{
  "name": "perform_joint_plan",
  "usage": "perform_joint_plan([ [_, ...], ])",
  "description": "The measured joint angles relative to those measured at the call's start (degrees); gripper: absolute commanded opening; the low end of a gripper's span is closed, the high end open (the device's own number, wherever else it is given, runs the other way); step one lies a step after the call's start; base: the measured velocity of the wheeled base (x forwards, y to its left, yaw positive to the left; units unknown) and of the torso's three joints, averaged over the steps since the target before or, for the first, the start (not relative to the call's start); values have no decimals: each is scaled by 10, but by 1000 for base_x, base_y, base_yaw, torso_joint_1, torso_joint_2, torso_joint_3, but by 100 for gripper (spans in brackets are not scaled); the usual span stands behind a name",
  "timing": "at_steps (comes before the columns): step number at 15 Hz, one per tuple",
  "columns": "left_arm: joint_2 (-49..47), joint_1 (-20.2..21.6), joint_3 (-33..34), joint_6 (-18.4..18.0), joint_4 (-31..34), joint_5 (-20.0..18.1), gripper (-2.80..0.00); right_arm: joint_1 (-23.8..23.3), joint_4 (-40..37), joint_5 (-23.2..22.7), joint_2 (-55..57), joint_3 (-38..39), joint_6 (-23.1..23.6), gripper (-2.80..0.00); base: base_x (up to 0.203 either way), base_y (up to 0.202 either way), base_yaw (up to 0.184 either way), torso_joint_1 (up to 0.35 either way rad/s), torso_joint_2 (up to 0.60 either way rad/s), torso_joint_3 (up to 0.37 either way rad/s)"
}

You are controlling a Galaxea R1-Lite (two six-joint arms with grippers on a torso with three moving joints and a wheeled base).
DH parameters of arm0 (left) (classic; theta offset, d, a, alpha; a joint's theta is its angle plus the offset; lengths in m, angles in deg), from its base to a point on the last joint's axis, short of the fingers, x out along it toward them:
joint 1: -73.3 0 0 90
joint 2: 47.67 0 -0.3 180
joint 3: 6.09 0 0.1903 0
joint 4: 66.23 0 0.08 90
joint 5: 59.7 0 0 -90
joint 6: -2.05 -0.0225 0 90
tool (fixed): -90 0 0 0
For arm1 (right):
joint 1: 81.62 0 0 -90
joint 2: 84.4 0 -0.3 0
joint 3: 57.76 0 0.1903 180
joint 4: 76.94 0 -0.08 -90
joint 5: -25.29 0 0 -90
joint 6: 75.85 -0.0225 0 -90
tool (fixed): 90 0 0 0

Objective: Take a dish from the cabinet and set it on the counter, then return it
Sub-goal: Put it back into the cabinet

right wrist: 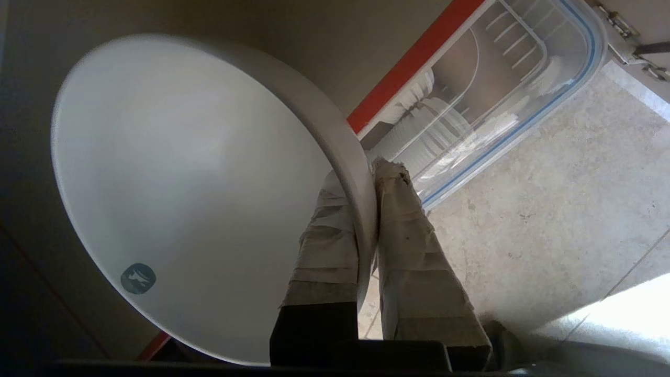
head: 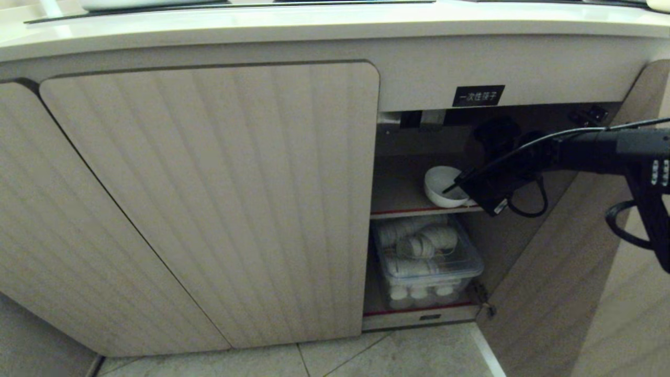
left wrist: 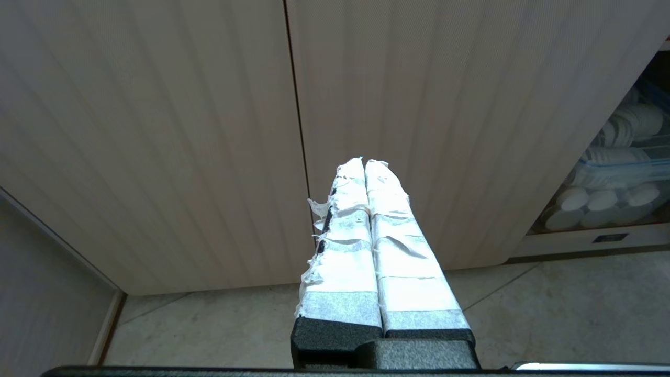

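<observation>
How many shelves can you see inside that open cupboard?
2. The upper shelf carries the white bowl pinched at its rim by the right hand; the lower shelf holds a clear bin of cups. Closed doors may hide more.

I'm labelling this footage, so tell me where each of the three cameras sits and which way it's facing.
Head view: on the robot's head, looking forward and down at the cabinet, its right side open; the right arm reaches in from the right to the bowl on the upper shelf.
Left wrist view: behind the left gripper, shut, facing the closed doors and floor.
Right wrist view: behind the right gripper, shut on the bowl's rim, facing into the cabinet.
Shared: all three show the clear bin of cups.
</observation>
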Motion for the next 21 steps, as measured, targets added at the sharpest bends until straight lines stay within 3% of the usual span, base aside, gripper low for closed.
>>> perform_joint_plan([
  [21, 0, 0, 0, 0, 0, 0, -280, -4, 44, -1, 16, 0, 14, -280, 0, 0, 0, 0, 0, 0],
])
